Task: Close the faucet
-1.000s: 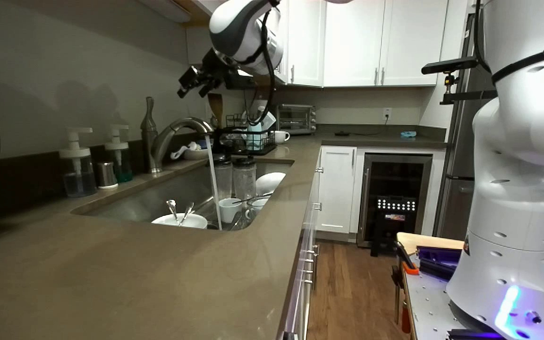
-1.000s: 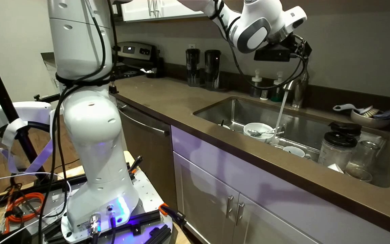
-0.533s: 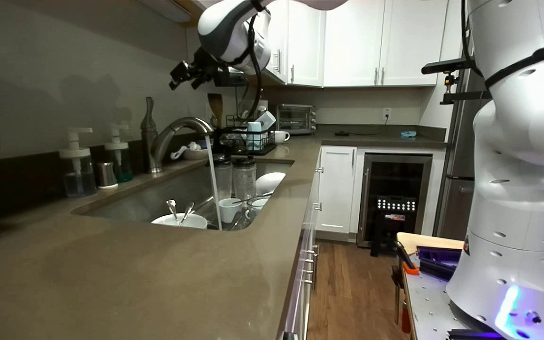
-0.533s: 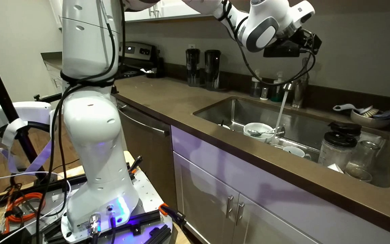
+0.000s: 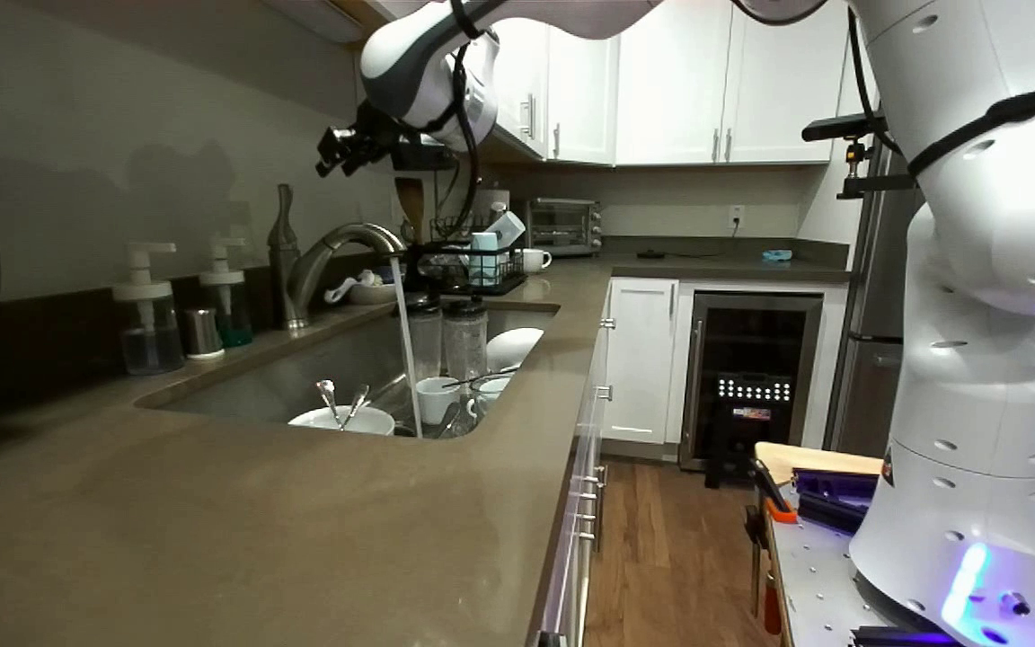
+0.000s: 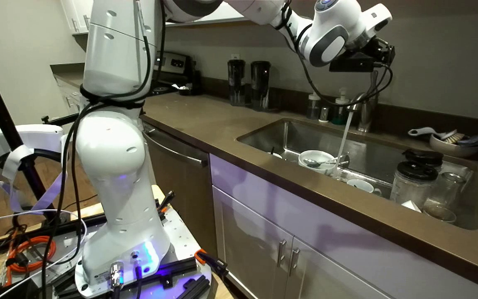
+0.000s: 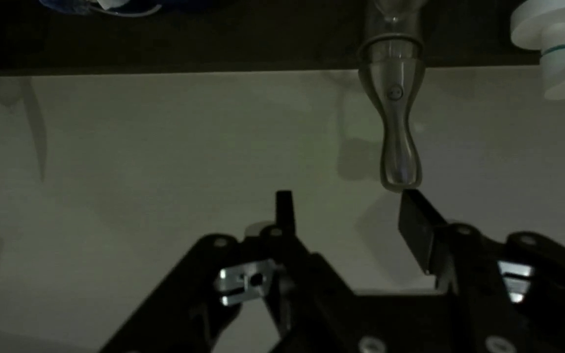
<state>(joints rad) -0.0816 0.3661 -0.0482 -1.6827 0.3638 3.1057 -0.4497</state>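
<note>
The faucet [image 5: 306, 274] is an arched tap of brushed metal behind the sink, with its lever [image 5: 284, 220] standing upright. The faucet also shows in the other outside picture, an exterior view [image 6: 365, 114], partly behind the arm's cable. Water [image 5: 407, 346] runs from the spout into the sink. My gripper [image 5: 336, 168] is open and empty, above the lever and near the wall. In the wrist view the gripper [image 7: 347, 193] has its jaws wide apart. The lever [image 7: 399, 132] lies ahead, its tip by the right finger [image 7: 417, 225] in the picture. Whether they touch I cannot tell.
The sink [image 6: 305, 131] holds a white bowl [image 6: 315, 157], a cup [image 6: 360, 185] and lidded jars [image 6: 415, 178]. Soap bottles [image 5: 147, 314] stand beside the faucet. A brush bowl [image 6: 454, 145] and a dish rack [image 5: 499, 280] stand on its other side. The wall [image 5: 122, 153] is close behind.
The arm has reached further toward the wall: my gripper moved left in an exterior view, while the wrist moved right in an exterior view. The water still runs and the lever looks unmoved.
</note>
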